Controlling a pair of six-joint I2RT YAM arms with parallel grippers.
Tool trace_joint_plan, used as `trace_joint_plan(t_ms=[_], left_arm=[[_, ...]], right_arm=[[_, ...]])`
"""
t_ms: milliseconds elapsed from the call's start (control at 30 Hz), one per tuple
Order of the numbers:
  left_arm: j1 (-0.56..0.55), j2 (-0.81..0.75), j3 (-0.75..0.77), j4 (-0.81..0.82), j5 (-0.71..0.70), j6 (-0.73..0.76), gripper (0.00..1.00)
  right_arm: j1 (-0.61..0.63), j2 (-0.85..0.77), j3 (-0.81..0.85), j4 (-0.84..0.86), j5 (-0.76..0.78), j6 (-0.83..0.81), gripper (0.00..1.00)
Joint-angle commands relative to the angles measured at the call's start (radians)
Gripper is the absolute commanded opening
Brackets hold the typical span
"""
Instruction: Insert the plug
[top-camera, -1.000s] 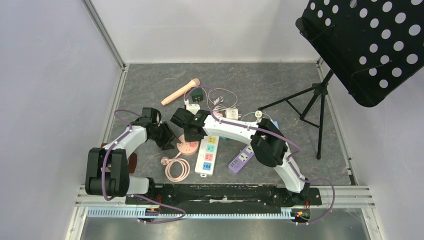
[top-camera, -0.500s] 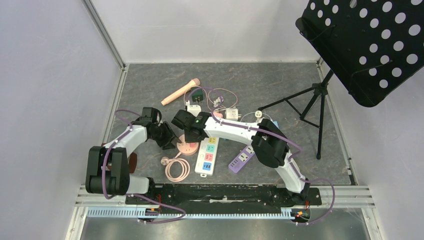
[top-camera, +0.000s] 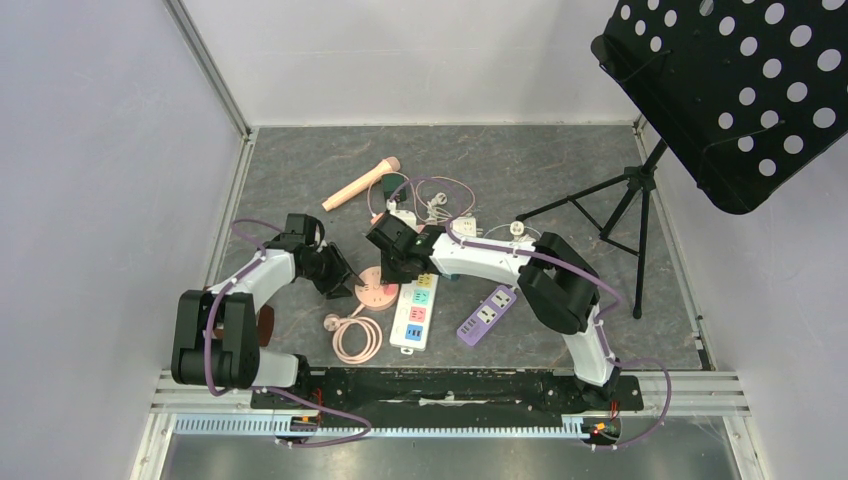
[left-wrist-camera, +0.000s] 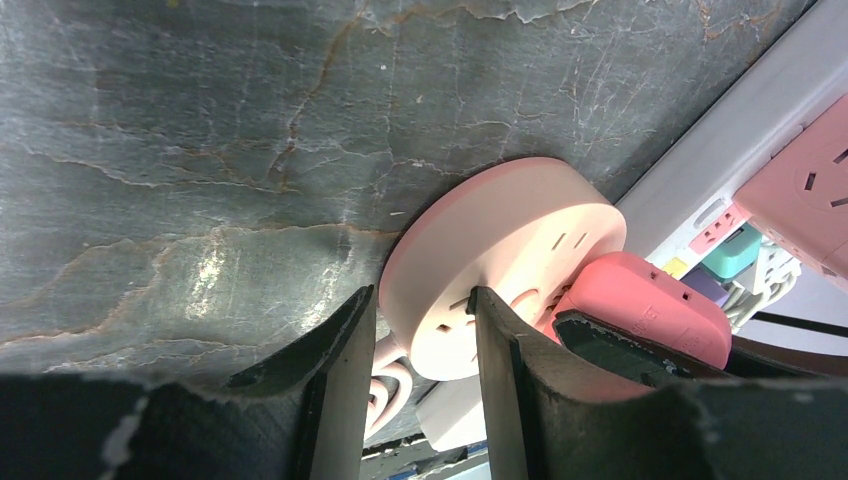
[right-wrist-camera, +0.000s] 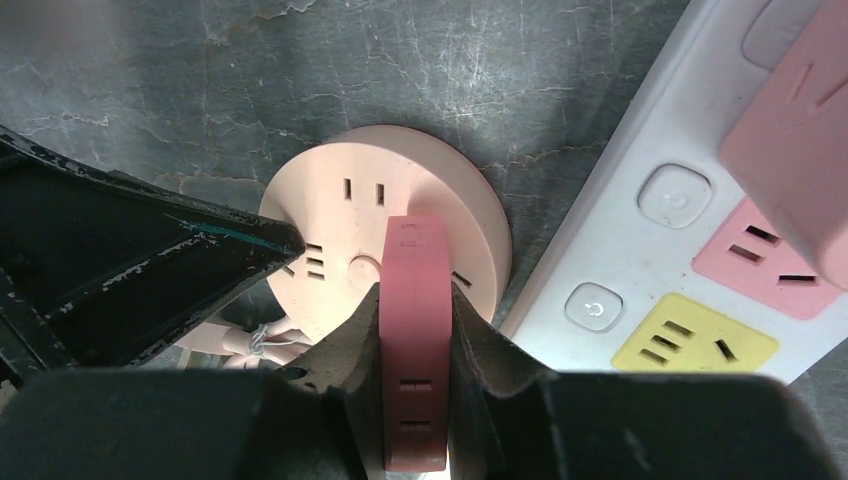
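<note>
The right wrist view shows what the top view hides: the right gripper (right-wrist-camera: 415, 300) jaws clamp a pink plug (right-wrist-camera: 415, 270), its tip at the right side of the round pink socket (right-wrist-camera: 400, 205), beside the white power strip (right-wrist-camera: 640, 250) on the tabletop (right-wrist-camera: 560, 70). Whether the pins are in, I cannot tell. In the left wrist view, the left gripper (left-wrist-camera: 420, 310) jaws are half-closed across the socket's edge, one finger at the rim, the other on its face. Compared with a second ago, the right arm has shifted rightward, uncovering more of the socket from above.
</note>
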Motion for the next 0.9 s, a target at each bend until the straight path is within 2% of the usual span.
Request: trace_joint_plan(t_ms=[0,167,467,700,800,867], left_arm=[[-0.012,0.040,-0.013,-0.018,-0.060,-0.010,0.46],[-0.012,0.041,-0.010,-0.022,-0.065,-0.010,0.46],[-0.012,0.023,0.018,-0.050,-0.109,-0.001,0.48],[-0.012,0.009,0.021,-0.059,-0.130,-0.005,0.49],[-0.012,0.003,0.031,-0.068,-0.144,-0.003,0.49],[-0.012,-0.001,0.051,-0.080,-0.154,0.000,0.51]], right_arm=[[0.003,0.110,-0.053,-0.150,0.001,-0.055,0.00],[-0.003,0.128,-0.069,-0.163,-0.008,-0.038,0.00],[0.019,0.245,0.166,-0.371,0.110,-0.014,0.00],[0.034,0.283,0.153,-0.408,0.159,-0.012,0.00],[0.031,0.277,0.146,-0.404,0.159,-0.004,0.06],[0.032,0.270,0.163,-0.394,0.153,-0.018,0.14]])
